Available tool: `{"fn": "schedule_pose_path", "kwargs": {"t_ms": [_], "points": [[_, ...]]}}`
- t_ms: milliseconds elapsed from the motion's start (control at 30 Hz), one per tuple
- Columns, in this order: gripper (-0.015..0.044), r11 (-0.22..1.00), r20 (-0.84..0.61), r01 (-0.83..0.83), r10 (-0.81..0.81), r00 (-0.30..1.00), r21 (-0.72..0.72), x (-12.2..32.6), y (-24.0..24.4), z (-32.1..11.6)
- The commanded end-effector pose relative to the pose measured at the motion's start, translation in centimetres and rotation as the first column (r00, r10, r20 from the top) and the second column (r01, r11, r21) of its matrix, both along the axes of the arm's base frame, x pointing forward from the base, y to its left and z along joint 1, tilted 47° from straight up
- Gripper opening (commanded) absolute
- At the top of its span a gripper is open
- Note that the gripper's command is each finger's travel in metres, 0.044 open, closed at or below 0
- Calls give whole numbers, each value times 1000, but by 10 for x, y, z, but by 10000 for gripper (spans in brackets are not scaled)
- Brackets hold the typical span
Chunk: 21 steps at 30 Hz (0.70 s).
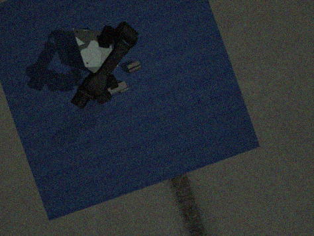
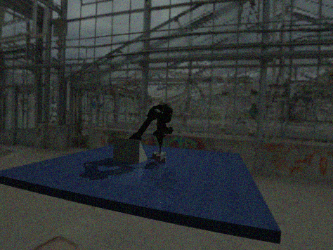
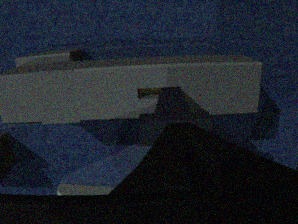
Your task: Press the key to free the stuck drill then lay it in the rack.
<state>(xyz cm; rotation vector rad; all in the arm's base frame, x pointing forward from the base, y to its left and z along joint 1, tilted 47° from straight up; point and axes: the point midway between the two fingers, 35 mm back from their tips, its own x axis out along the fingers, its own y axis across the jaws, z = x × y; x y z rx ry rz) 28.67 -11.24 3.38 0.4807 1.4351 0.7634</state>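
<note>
Top view: dim, grainy light. One black arm (image 1: 116, 54) (image 2: 143, 128) on one pale pedestal (image 1: 94, 58) (image 2: 126, 151), in the far left part of one blue slab (image 1: 142, 132) (image 2: 197, 193) (image 3: 150, 25). The arm's lower end reaches toward the near side, above the left end of a long pale block (image 1: 118, 87) (image 2: 159, 156) (image 3: 100, 95). A small pale block (image 1: 134, 66) (image 3: 42, 59) lies apart from it, farther off and to the right. Two blocks counted. Fingertips hidden under the arm. The arm's shadow falls to the left, on the slab.

Exterior view: gripper (image 2: 160, 151) (image 3: 177, 133) points straight down, a thin dark line ending at the long block, right of the pedestal. Fingers together, nothing clamped. Whether the tip touches the block, cannot tell. The small block is not clearly separable here. Behind stands one large framed glass wall (image 2: 211, 81).

Wrist view: dark finger shape at the near edge, peak in front of the long block; contact cannot be told. The block runs across, with one notch at its middle and one small brownish piece (image 3: 149, 92) in it. Small ledge of the long block beyond, on the left. Drill, key and rack: too dark to identify, so their places cannot be told.
</note>
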Motion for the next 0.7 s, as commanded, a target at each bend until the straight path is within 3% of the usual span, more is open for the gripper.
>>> {"fn": "schedule_pose_path", "kwargs": {"t_ms": [0, 667], "points": [[0, 1000, -2, -4, 4, 1000, 3, 0, 4, -4], [0, 1000, -2, -4, 4, 1000, 3, 1, 8, -8]]}}
